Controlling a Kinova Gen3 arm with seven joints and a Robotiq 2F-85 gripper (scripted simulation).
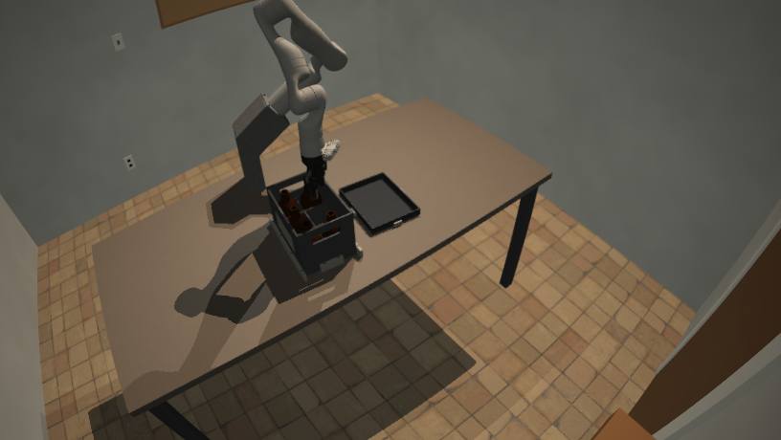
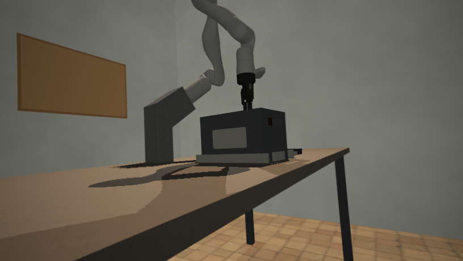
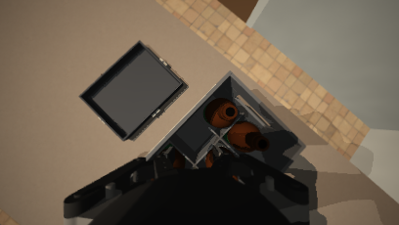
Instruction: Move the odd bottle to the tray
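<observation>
The dark crate [image 1: 329, 253] [image 2: 207, 125] [image 3: 182, 128] stands on the table with brown bottles upright inside. My gripper [image 1: 313, 192] points down into its back part, partly open. The fingertips are at the top of the back bottle on the tray side [image 1: 310, 201]; its neck is hidden by them. A front bottle [image 1: 330, 216] [image 3: 216, 112] stands on the tray side. Three others, a back one [image 1: 286, 204], a middle one [image 1: 297, 219] and a front one [image 1: 306, 225] [image 3: 242, 134], stand in the far-side row. I cannot tell which neck differs. The tray [image 1: 380, 201] [image 3: 137, 88] is empty.
Dividers [image 3: 215, 140] split the crate into cells, and one cell [image 3: 193, 137] between the tray-side bottles holds no bottle. The tray lies close beside the crate. The table's front edge [image 1: 383, 278] runs beyond the crate. The arm's pedestal [image 1: 251, 142] [image 2: 159, 136] stands behind the crate.
</observation>
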